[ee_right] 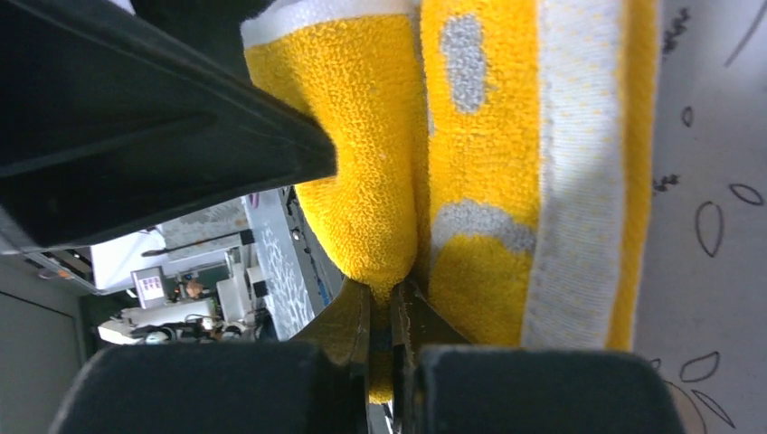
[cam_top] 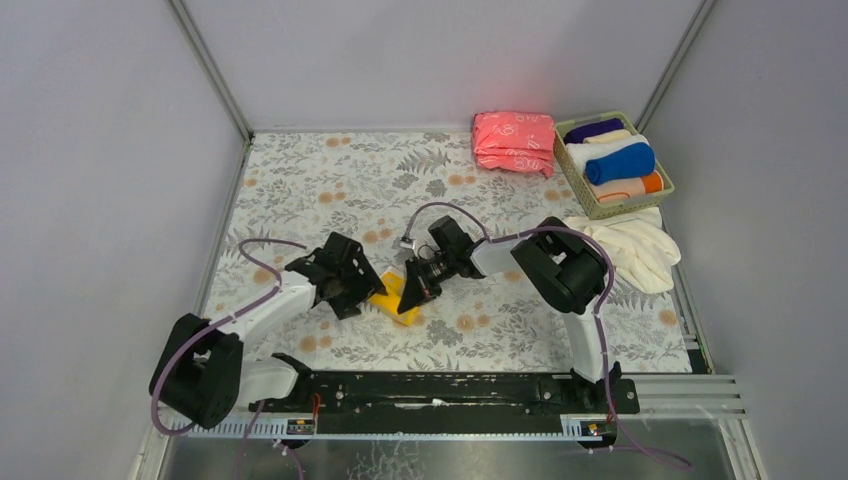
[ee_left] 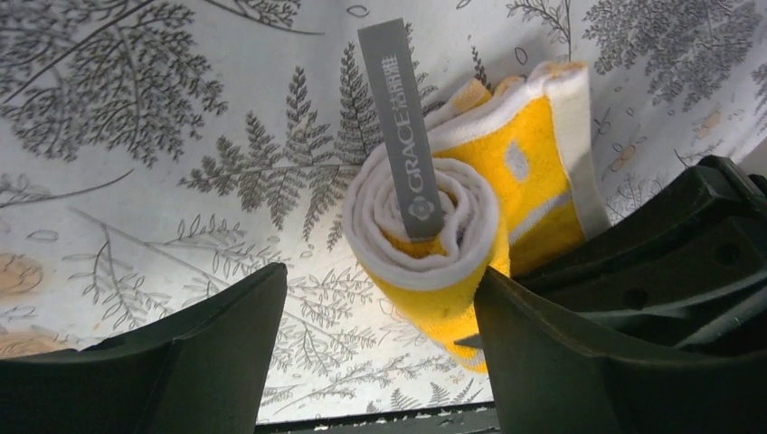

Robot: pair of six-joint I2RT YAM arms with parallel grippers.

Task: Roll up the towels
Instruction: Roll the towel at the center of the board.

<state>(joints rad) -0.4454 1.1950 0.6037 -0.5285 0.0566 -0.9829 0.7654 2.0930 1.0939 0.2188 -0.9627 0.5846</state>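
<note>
A yellow towel [cam_top: 390, 293] with white print lies partly rolled on the floral table, between my two grippers. In the left wrist view its rolled end [ee_left: 443, 303] shows a white spiral with a grey "GRACE" tag [ee_left: 402, 127] standing out of it; an unrolled tail runs away behind. My left gripper [ee_left: 380, 348] is open, straddling the roll, and its right finger [ee_left: 579, 362] touches the roll. My right gripper [ee_right: 383, 303] is shut on a fold of the yellow towel [ee_right: 371, 154]. It shows in the top view [cam_top: 414, 290] at the towel's right end, with my left gripper [cam_top: 352, 292] at the towel's left end.
A woven basket [cam_top: 585, 200] at the back right holds rolled towels: blue [cam_top: 620, 163], orange [cam_top: 652, 182], cream [cam_top: 590, 152] and a dark purple one. A folded pink stack [cam_top: 513, 142] lies left of it. Cream-white cloths [cam_top: 632, 248] lie heaped in front of the basket.
</note>
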